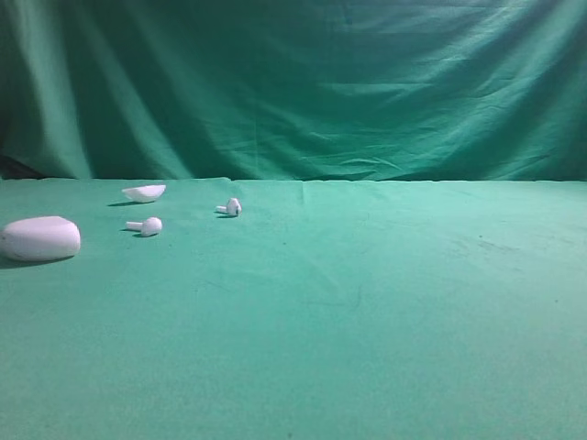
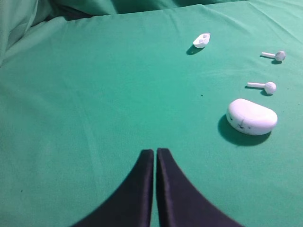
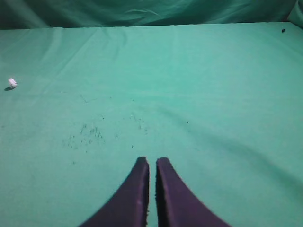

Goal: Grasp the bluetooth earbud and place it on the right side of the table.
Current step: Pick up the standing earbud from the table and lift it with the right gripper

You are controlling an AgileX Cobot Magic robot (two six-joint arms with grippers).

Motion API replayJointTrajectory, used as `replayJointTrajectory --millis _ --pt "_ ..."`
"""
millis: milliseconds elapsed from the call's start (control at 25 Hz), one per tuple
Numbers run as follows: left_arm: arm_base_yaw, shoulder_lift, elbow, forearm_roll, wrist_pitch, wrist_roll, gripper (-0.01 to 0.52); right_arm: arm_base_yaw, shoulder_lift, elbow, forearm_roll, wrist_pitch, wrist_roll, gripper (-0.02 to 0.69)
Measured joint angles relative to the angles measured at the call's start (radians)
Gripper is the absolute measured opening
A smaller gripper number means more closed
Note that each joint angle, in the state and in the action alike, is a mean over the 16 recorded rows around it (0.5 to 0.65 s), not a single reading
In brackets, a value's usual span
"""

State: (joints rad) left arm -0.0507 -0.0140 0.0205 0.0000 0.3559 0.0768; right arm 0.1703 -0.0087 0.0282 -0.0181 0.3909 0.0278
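Note:
The bluetooth earbud [image 1: 230, 208], tiny and white with a short stem, lies on the green table [image 1: 367, 302] at the back left. In the left wrist view it [image 2: 277, 56] lies far right. A similar earbud with a longer stem [image 1: 146, 225] lies to its left, and also shows in the left wrist view [image 2: 264, 86]. My left gripper [image 2: 155, 151] is shut and empty, well short of both. My right gripper [image 3: 152, 161] is shut and empty over bare cloth. Neither gripper shows in the exterior view.
A big white oval case [image 1: 39, 238] lies at the far left and shows in the left wrist view [image 2: 252, 117]. A small white shell-shaped piece [image 1: 144, 192] lies behind it. A tiny white speck [image 3: 12, 82] shows at the right wrist view's left edge. A green backdrop [image 1: 293, 82] hangs behind.

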Motion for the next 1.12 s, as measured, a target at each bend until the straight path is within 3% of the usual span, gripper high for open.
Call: replayJointTrajectory --millis 680,1120 --pt "0.0 0.0 0.0 0.0 0.0 0.0 0.0 0.0 0.0 0.0 0.0 -0.015 0.0 0.047" --pt "0.0 0.0 0.0 0.0 0.0 0.0 0.0 0.0 0.004 -0.015 0.028 -0.353 0.001 0.047"
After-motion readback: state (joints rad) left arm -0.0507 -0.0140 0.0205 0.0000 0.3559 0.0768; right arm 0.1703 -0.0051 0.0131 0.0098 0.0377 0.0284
